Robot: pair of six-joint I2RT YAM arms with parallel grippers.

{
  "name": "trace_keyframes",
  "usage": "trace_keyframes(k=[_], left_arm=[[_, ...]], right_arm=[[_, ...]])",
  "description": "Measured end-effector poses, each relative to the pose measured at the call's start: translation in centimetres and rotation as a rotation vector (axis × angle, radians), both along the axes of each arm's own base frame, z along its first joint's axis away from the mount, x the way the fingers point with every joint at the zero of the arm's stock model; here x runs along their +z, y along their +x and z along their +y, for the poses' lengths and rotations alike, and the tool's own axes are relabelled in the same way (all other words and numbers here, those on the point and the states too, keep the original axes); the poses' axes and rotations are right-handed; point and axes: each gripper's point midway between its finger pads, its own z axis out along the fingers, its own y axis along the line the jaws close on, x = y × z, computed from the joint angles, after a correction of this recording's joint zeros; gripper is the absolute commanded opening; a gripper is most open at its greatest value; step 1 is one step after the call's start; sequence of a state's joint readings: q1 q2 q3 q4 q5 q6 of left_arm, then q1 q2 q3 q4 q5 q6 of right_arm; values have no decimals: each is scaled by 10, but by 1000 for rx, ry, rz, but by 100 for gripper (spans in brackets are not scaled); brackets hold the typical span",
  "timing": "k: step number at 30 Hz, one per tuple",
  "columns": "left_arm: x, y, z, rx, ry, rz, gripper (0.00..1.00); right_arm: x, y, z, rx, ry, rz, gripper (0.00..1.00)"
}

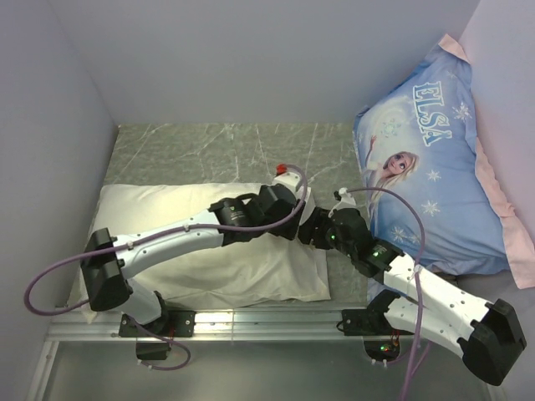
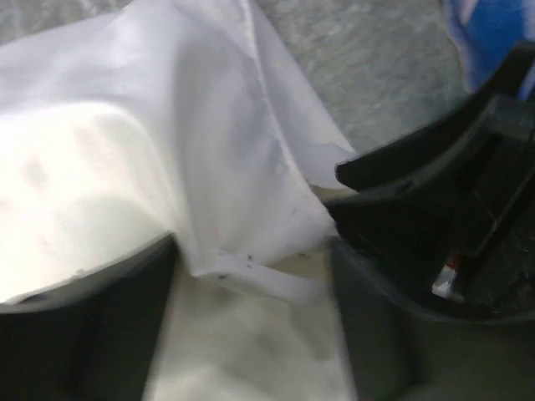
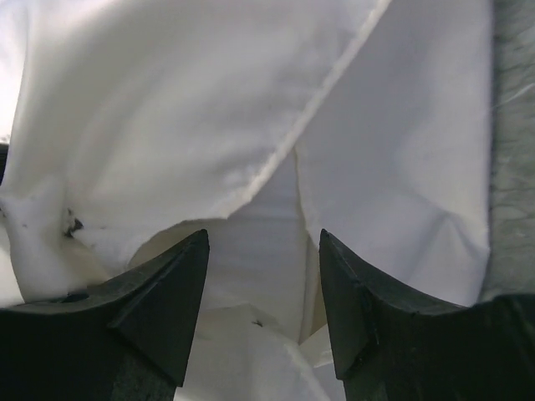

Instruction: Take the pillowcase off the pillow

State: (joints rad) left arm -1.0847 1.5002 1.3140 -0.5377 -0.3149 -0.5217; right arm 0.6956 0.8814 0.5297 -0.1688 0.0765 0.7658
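The cream pillowcase lies on the table's left half with the pillow inside it, mostly hidden. Both grippers meet at its right end. My left gripper is open, and in the left wrist view its fingers straddle a pulled-up fold and hem of the case. My right gripper is open too. In the right wrist view its fingertips sit at the case's mouth. There two flaps of the case part over a smooth white surface, probably the pillow.
A blue ELSA-print pillow with a pink edge leans against the right wall; a corner of it shows in the left wrist view. The grey marbled tabletop runs behind the case. Walls close in left, back and right. A metal rail runs along the front.
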Motion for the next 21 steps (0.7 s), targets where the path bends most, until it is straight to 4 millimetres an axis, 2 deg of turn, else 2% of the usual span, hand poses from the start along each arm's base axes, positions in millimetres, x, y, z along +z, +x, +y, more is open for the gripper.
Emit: trace_keyframes(k=[1, 3, 4, 8, 12, 15, 16, 18, 21], left_arm=[[-2, 0, 0, 7, 21, -5, 30], [-7, 1, 3, 33, 73, -21, 5], [-10, -1, 7, 45, 90, -17, 1], [-17, -10, 23, 93, 107, -10, 0], [-13, -24, 52, 145, 58, 5, 0], [-10, -37, 72, 172, -5, 21, 0], [-10, -41, 78, 180, -24, 29, 0], [-12, -46, 84, 197, -56, 49, 0], [-24, -53, 89, 209, -75, 78, 1]], right_arm=[[-3, -3, 2, 18, 8, 7, 65], [-9, -7, 5, 36, 19, 18, 65], [-12, -8, 5, 42, 22, 20, 65], [-18, -9, 6, 48, 26, 37, 66], [-28, -8, 5, 50, 34, 56, 79], [-36, -12, 6, 76, 49, 63, 83], [-36, -12, 8, 87, 57, 58, 86], [-31, -14, 11, 112, 73, 38, 88], [-21, -13, 15, 142, 93, -8, 92]])
